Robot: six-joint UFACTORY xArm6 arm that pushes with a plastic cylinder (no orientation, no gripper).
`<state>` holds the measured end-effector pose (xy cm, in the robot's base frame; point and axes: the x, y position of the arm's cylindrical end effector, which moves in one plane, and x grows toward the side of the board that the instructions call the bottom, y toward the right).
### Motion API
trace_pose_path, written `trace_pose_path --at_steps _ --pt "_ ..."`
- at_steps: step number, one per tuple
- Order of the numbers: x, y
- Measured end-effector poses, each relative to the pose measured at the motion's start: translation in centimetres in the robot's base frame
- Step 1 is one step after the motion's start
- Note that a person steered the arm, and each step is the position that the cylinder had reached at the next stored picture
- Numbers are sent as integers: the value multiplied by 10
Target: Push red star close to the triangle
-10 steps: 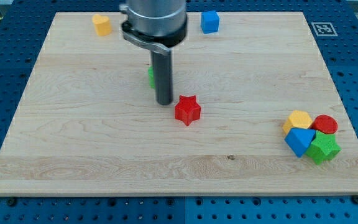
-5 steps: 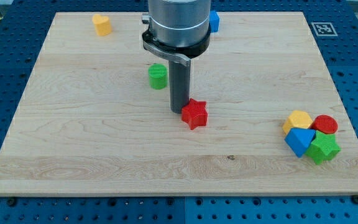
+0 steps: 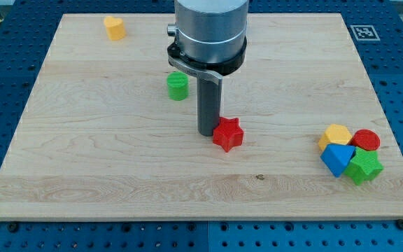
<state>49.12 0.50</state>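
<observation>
The red star (image 3: 228, 134) lies near the board's middle. My tip (image 3: 208, 133) touches the star's left side. The blue triangle (image 3: 337, 158) lies at the view's right, in a cluster with a yellow hexagon (image 3: 336, 135), a red cylinder (image 3: 366, 140) and a green star (image 3: 364, 167). The red star is well left of the triangle.
A green cylinder (image 3: 178, 86) stands up-left of my tip. A yellow block (image 3: 115, 27) lies at the board's top left. The blue cube seen earlier is hidden behind the arm (image 3: 209, 35). A tag marker (image 3: 362, 31) sits at the top right corner.
My tip has moved right and slightly down, reached the red star and pushed it to the right. The arm now covers the blue cube.
</observation>
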Motion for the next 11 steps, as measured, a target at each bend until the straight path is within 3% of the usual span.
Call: trace_pose_path --at_steps 6,11 --pt "12 7" --pt "17 106"
